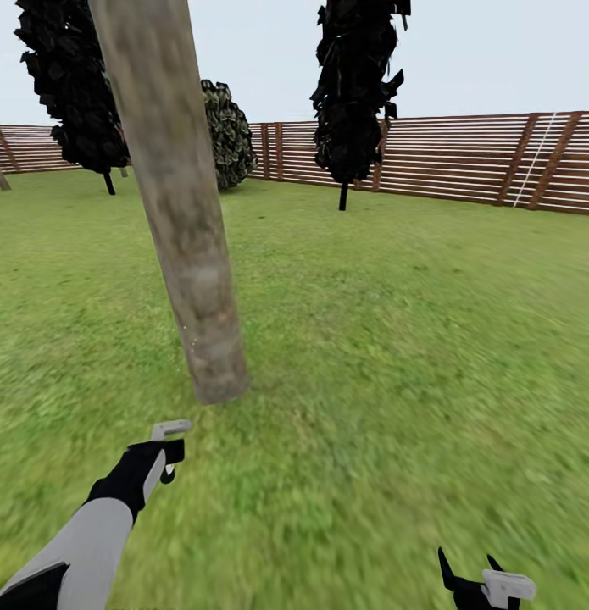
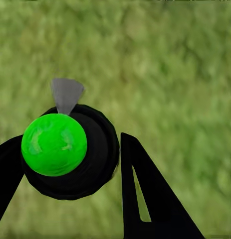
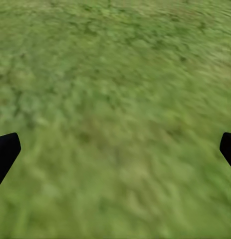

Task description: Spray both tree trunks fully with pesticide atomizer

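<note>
Between the fingers of the left hand (image 2: 70, 164) a black round body with a bright green dome on it is clamped, a grey nozzle-like tip jutting from it; this is judged to be the pesticide atomizer (image 2: 70, 154), seen end-on over the grass (image 2: 175, 74). From the head view the left hand (image 1: 163, 457) is held low and just short of the foot of the near tree trunk (image 1: 184, 229), thick, pale and mottled. The right hand (image 1: 485, 585) is spread wide with nothing in it. Spraying of this trunk is judged to be the step in hand; the nozzle must next be aimed at the bark and swept upward. Farther trees (image 1: 353, 93) stand by the fence (image 1: 463, 157).
</note>
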Robot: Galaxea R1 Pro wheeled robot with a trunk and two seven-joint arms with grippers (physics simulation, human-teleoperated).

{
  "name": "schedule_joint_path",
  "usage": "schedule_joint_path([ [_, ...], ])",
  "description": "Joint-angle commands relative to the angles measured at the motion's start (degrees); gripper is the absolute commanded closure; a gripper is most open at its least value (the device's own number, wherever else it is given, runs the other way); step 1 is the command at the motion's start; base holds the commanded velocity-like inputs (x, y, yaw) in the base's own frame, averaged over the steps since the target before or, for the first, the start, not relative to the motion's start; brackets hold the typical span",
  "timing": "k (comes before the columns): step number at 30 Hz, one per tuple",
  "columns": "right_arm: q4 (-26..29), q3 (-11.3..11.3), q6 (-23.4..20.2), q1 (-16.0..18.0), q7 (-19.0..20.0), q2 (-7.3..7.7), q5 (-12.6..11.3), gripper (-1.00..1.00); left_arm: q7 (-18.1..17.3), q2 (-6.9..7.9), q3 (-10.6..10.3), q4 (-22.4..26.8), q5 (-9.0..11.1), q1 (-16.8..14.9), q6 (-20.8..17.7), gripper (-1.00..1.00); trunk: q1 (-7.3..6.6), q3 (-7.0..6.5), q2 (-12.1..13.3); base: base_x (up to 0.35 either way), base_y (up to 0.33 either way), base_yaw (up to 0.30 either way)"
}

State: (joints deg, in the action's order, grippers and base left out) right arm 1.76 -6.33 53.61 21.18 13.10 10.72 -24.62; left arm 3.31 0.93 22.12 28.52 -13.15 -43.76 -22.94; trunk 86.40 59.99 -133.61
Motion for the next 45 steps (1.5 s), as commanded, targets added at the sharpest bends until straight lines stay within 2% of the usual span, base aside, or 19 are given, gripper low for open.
schedule_joint_path([
  [1, 0.0, 0.0, 0.0, 0.0, 0.0, 0.0, 0.0, -1.0, 0.0, -0.06, -0.2, 0.3, -0.1, 0.0, 0.0, 1.0, 0.0, 0.0, 0.0, 0.006, -0.013, 0.029],
  [5, 0.0, 0.0, 0.0, 0.0, 0.0, 0.0, 0.0, -1.0, 0.0, -1.17, -0.4, 0.3, -0.2, -0.9, -0.5, 1.0, 0.0, 0.0, 0.0, 0.002, -0.004, 0.01],
  [7, 0.0, 0.0, 0.0, 0.0, 0.0, 0.0, 0.0, -1.0, 0.1, -3.82, -0.8, 0.6, -0.4, -1.2, -0.7, 1.0, 0.0, 0.0, 0.0, 0.0, -0.001, 0.002],
  [9, 0.0, 0.0, 0.0, 0.0, 0.0, 0.0, 0.0, -1.0, 0.4, -5.69, -1.7, 0.7, -0.5, -1.9, -0.9, 1.0, 0.0, 0.0, 0.0, 0.0, 0.0, 0.0],
  [10, 0.0, 0.0, 0.0, 0.0, 0.0, 0.0, 0.0, -1.0, 0.8, -6.92, -2.8, 0.7, -0.5, -2.7, -1.4, 1.0, 0.0, 0.0, 0.0, 0.0, 0.0, 0.0],
  [11, 0.0, 0.0, 0.0, 0.0, 0.0, 0.0, 0.0, -1.0, 1.0, -7.38, -3.3, 0.8, -0.4, -3.3, -2.2, 1.0, 0.0, 0.0, 0.0, 0.0, 0.0, 0.0],
  [15, 0.0, 0.0, 0.0, 0.0, 0.0, 0.0, 0.0, -1.0, 1.4, -7.39, -3.9, 0.8, -0.3, -6.5, -4.9, 1.0, 0.0, 0.0, 0.0, 0.0, 0.0, 0.0],
  [17, 0.0, 0.0, 0.0, 0.0, 0.0, 0.0, 0.0, -1.0, 3.0, -6.87, -3.7, 0.9, -0.4, -7.6, -5.2, 1.0, 0.0, 0.0, 0.0, 0.0, 0.0, 0.0],
  [20, 0.0, 0.0, 0.0, 0.0, 0.0, 0.0, 0.0, -1.0, 6.5, -5.42, -3.7, 1.0, -0.3, -7.9, -5.7, 1.0, 0.0, 0.0, 0.0, 0.0, 0.0, 0.0],
  [23, 0.0, 0.0, -0.1, 0.0, 0.0, 0.0, 0.0, -1.0, 7.3, -4.78, -4.1, 1.0, -0.3, -7.4, -5.9, 1.0, 0.0, 0.0, 0.0, 0.0, 0.0, 0.0],
  [35, 0.1, 0.0, -0.1, 0.0, 0.0, 0.0, 0.0, -1.0, 7.1, -5.44, -3.9, 0.9, -0.1, -7.3, -5.9, 1.0, 0.0, 0.0, 0.0, 0.274, 0.0, 0.0],
  [40, 0.1, 0.0, -0.1, 0.0, 0.0, 0.0, 0.0, -1.0, 7.0, -7.08, -3.9, 0.8, -0.1, -7.3, -5.9, 1.0, 0.0, 0.0, 0.0, 0.119, 0.0, 0.0],
  [43, 0.1, 0.0, -0.1, 0.0, 0.0, 0.0, 0.0, -1.0, 7.0, -8.8, -3.9, 0.2, -0.1, -7.2, -6.0, 1.0, 0.0, 0.0, 0.0, 0.009, 0.0, 0.0],
  [45, 0.1, 0.0, -0.1, 0.0, 0.0, 0.0, 0.0, -1.0, 7.0, -9.24, -3.9, 0.0, -0.1, -7.2, -6.0, 1.0, 0.0, 0.0, 0.0, 0.002, 0.0, 0.0],
])
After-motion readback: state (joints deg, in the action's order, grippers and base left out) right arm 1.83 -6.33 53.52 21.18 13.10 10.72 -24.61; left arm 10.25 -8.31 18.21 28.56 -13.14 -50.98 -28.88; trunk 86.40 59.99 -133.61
